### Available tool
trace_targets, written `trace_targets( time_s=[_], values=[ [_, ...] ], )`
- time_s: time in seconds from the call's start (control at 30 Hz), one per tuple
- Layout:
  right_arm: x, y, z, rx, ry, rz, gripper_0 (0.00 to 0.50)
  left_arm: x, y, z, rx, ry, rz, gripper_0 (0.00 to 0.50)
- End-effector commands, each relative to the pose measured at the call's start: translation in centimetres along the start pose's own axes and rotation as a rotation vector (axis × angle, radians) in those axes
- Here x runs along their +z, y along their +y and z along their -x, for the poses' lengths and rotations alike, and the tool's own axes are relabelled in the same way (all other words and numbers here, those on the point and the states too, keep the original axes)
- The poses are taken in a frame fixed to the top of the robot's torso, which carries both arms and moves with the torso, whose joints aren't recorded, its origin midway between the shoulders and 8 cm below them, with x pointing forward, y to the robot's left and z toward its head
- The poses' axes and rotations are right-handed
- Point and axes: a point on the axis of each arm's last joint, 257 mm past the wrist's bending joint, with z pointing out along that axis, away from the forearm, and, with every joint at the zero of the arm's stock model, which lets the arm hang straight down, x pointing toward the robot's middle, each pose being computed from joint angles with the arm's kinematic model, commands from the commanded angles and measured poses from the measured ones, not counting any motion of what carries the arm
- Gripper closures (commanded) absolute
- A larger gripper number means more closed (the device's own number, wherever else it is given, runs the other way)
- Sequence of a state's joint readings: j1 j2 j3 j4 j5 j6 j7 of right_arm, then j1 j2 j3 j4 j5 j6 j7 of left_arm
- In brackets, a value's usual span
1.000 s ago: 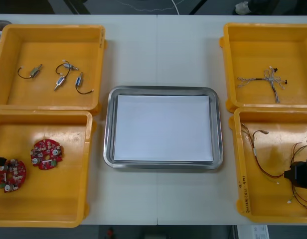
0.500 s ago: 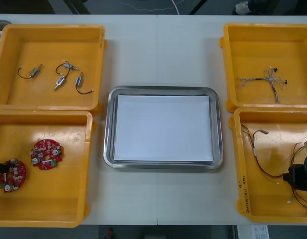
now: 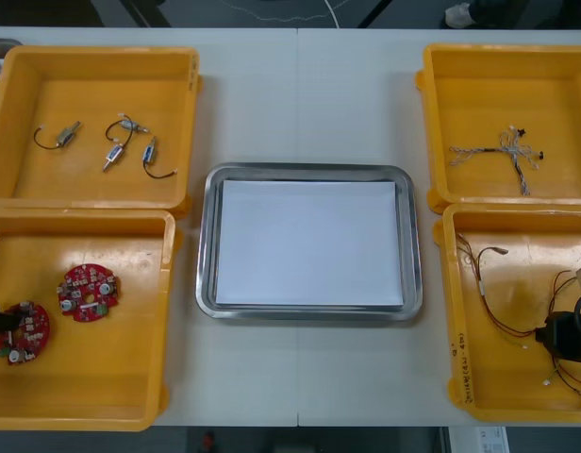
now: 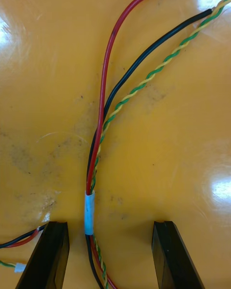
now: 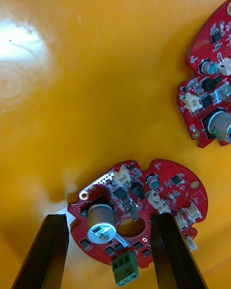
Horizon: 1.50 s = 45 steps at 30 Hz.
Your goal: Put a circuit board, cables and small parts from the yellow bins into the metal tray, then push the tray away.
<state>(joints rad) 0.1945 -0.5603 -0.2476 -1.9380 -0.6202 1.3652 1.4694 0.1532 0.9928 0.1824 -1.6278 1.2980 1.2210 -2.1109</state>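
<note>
Left claw [image 5: 108,217]: I have it low inside the near-left yellow bin [image 3: 83,396], at the table's left edge; its fingers stand wide apart with nothing gripped
Circuit board [image 5: 159,192]: round and red, lying flat on the bin floor between the left claw's two fingers; I cannot tell whether the fingers touch its rim
Second circuit board [image 3: 88,293]: in the same bin, flat on the floor, near the first on the side toward the tray, not touching it
Right claw [image 4: 109,224]: low inside the near-right yellow bin [image 3: 507,377], by the table's right edge; fingers wide apart, nothing gripped
Cable bundle [image 4: 90,207]: a red wire, a black wire and a twisted yellow and green pair, bound by a white sleeve, lying on the bin floor between the right claw's fingers and touching neither
Loose cables [image 3: 484,274]: thin red and dark wires lying elsewhere in that same bin
Metal tray [image 3: 309,171]: in the middle of the table [image 3: 300,94], between the bins, white inside
Far-left yellow bin [image 3: 92,75]: a few small metal parts [image 3: 113,151] with short dark wires, spread over its floor
Far-right yellow bin [image 3: 498,85]: a thin twisted cable [image 3: 503,151], tangled at one end
</note>
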Motion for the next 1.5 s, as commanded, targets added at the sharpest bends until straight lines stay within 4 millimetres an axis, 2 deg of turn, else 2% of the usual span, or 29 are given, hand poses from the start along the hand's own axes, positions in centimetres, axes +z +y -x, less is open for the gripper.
trace_targets(
  time_s=[0.03,0.13,0.17,0.2,0.23,0.27,0.4,0.5,0.67,0.7,0.73,0.8,1.17,1.3,1.5],
  values=[
    [0.8,0.1,-1.9,-0.052,0.035,0.002,0.000,-0.4,0.9,-2.2,-0.033,0.058,0.026,0.000],
    [0.8,0.2,-2.0,-0.053,0.038,0.005,0.000,-0.2,0.7,-2.3,-0.038,0.060,0.021,0.000],
    [0.8,0.2,-2.2,-0.049,0.046,0.005,0.172,-0.2,0.7,-2.3,-0.042,0.061,0.023,0.000],
    [0.8,0.2,-2.3,-0.046,0.048,0.007,0.282,-0.2,0.7,-2.3,-0.043,0.061,0.023,0.000],
    [0.8,0.3,-2.4,-0.043,0.054,0.008,0.483,-0.3,0.8,-2.3,-0.044,0.062,0.024,0.000],
    [0.8,0.2,-2.5,-0.038,0.058,0.008,0.500,-0.3,0.8,-2.3,-0.046,0.062,0.024,0.000],
    [0.4,0.1,-2.3,-0.032,0.056,0.008,0.500,0.0,0.6,-2.4,-0.052,0.064,0.020,0.000],
    [-0.7,0.1,-2.0,-0.036,0.054,0.004,0.500,0.0,0.6,-2.4,-0.056,0.062,0.022,0.000],
    [-3.7,-0.4,-0.6,-0.042,0.040,-0.013,0.500,0.0,0.5,-2.6,-0.062,0.067,0.020,0.000],
    [-4.5,-0.5,-0.2,-0.044,0.036,-0.017,0.500,0.1,0.5,-2.6,-0.064,0.066,0.021,0.019],
    [-4.9,-0.5,0.0,-0.045,0.035,-0.019,0.500,0.1,0.5,-2.7,-0.064,0.068,0.022,0.079],
    [-6.3,-0.6,0.5,-0.050,0.032,-0.026,0.500,0.1,0.6,-2.7,-0.061,0.069,0.024,0.488],
    [-12.4,-0.3,3.2,-0.089,0.024,-0.052,0.500,0.0,0.6,-2.7,-0.060,0.070,0.023,0.500],
    [-14.5,0.5,6.3,-0.138,-0.064,-0.065,0.500,0.1,0.5,-2.7,-0.060,0.069,0.022,0.500],
    [-16.8,2.2,9.1,-0.226,-0.137,-0.052,0.500,-0.2,0.4,-2.2,-0.055,0.063,0.023,0.500]
  ],
)
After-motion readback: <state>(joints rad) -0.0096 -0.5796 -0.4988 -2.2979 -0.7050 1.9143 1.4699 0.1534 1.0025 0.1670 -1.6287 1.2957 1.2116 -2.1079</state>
